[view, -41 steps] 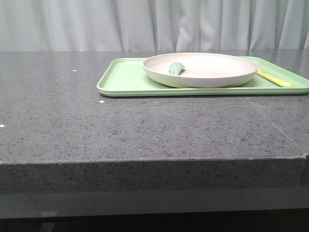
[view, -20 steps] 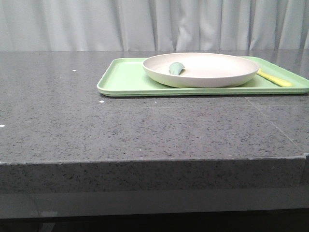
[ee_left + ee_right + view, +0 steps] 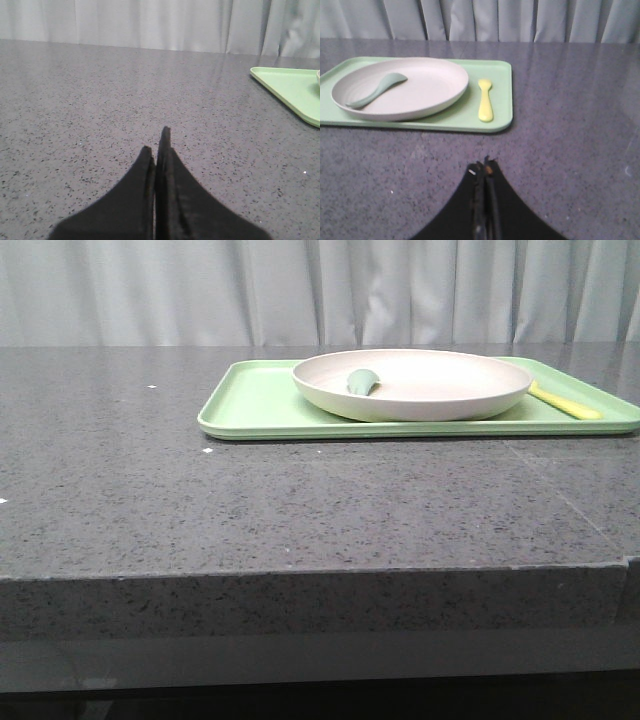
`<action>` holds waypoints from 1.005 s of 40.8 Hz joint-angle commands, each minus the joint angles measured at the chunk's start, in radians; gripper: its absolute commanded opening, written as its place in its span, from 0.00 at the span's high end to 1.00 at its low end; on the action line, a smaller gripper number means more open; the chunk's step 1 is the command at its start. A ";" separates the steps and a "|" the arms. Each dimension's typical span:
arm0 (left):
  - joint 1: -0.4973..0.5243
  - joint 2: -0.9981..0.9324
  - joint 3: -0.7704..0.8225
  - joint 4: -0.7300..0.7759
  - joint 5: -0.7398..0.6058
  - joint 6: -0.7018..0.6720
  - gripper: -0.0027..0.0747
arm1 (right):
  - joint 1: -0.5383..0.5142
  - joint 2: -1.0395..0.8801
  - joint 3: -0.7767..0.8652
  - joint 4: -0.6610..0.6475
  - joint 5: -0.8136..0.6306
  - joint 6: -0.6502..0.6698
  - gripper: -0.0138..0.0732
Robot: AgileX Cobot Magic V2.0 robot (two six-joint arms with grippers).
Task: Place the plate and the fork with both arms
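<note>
The cream plate [image 3: 412, 383] [image 3: 400, 87] rests on a light green tray [image 3: 255, 405] [image 3: 502, 90] toward the far right of the table. Beside the plate, on the tray, lies the pale yellow fork [image 3: 566, 403] [image 3: 485, 99]. My right gripper [image 3: 484, 167] is shut and empty, low over the bare table short of the tray's near edge, roughly in line with the fork. My left gripper [image 3: 157, 142] is shut with nothing in it, over bare table well to the left of the tray's corner [image 3: 292, 87]. Neither gripper appears in the front view.
A teal-green spoon-like utensil [image 3: 363, 381] [image 3: 375, 90] lies inside the plate. The dark speckled stone table [image 3: 300, 500] ends in a front edge close to the camera. A grey curtain [image 3: 320, 290] hangs behind the table.
The front view has shifted very slightly, with the tray and plate sitting a few pixels further left; nothing on the table has moved.
</note>
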 commanded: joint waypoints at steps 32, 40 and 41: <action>0.002 -0.021 0.004 0.000 -0.076 -0.010 0.99 | -0.091 -0.174 0.225 -0.010 -0.102 -0.010 0.98; 0.002 -0.021 0.004 0.000 -0.076 -0.010 0.99 | -0.088 -0.174 0.225 -0.010 -0.102 -0.010 0.98; 0.002 -0.021 0.004 0.000 -0.076 -0.010 0.99 | -0.082 -0.173 0.225 -0.010 -0.102 -0.010 0.98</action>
